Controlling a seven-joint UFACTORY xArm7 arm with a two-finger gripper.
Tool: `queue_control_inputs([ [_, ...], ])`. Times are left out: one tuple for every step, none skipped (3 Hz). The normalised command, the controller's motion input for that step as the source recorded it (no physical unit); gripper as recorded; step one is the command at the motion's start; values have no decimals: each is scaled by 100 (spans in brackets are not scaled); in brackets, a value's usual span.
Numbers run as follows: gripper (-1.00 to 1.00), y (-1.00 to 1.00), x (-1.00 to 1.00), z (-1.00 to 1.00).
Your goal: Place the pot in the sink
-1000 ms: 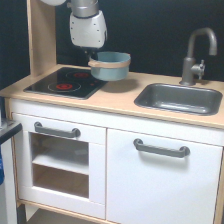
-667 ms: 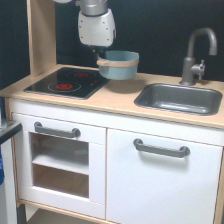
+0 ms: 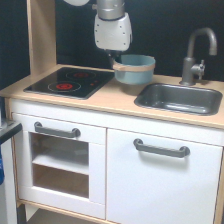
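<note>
Currently the pot (image 3: 134, 69) hangs in the air above the wooden table (image 3: 115, 97), carried by the gripper (image 3: 118, 61) of the white arm (image 3: 113, 27). The jaws are closed on the pot's rim at the side toward the exterior view's left; their tips are largely hidden by the rim. The pot is grey-blue with a tan band near its top edge, and it sits nearly level, with a slight tilt. A soft shadow lies on the table beneath it, so its base appears clear of the surface.

The pot stands between the stovetop (image 3: 70, 82) and the sink (image 3: 180, 98). It is just beside the sink's far corner on the exterior view's left, and not yet over the basin. The stovetop, black with red rings, lies flat on the table to the exterior view's left of the pot, close to it.

The sink is a dark grey rectangular basin with rounded corners, set into the table. Nothing is visible inside it. A grey curved faucet (image 3: 198, 55) rises behind it, toward the exterior view's right.

Below the table, the white cabinet front shows an oven door (image 3: 59, 162) with a window and a grey handle, and a plain door (image 3: 160, 185) with a second grey handle.
</note>
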Motion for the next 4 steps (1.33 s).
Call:
queue_control_inputs([
  [-100,37,99,-83],
  [-100,38,99,-86],
  [-100,24,96,-82],
  [-99,25,71,-76],
])
